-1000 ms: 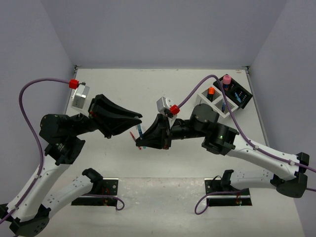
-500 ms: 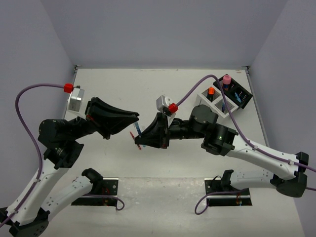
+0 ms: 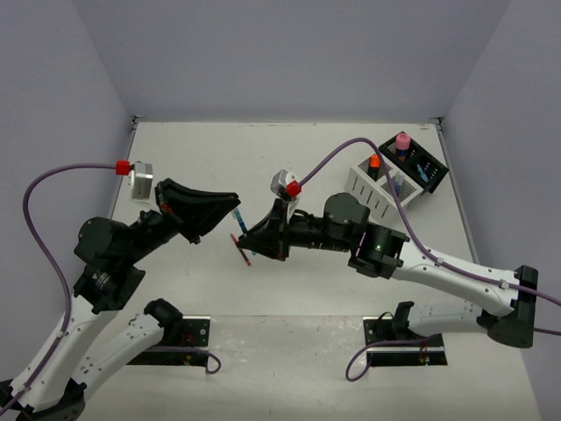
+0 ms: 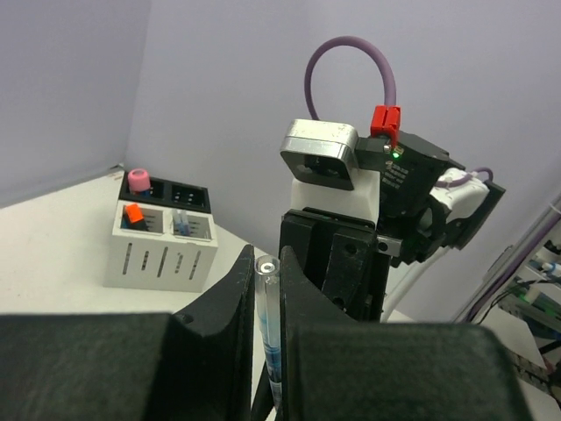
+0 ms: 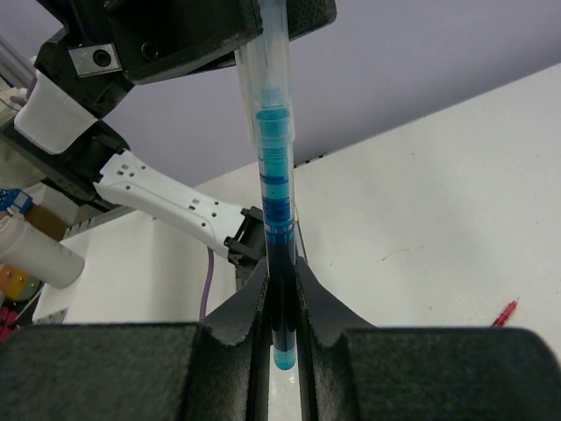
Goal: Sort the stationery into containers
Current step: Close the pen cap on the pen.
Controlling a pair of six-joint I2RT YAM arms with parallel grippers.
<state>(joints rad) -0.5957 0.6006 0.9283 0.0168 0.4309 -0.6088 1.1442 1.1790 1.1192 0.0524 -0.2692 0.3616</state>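
Between tools: blue pen (image 5: 273,219) | left tool (image 4: 267,294) clamped on it | right tool (image 5: 280,303) likewise

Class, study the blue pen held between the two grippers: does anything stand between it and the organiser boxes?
No loose object does. The blue pen is clamped at both ends by the left gripper and right gripper, and the right arm itself lies along the line towards the white box and black box.

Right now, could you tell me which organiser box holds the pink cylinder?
The black box; the pink cylinder stands in its corner, while the white box holds an orange-capped highlighter.
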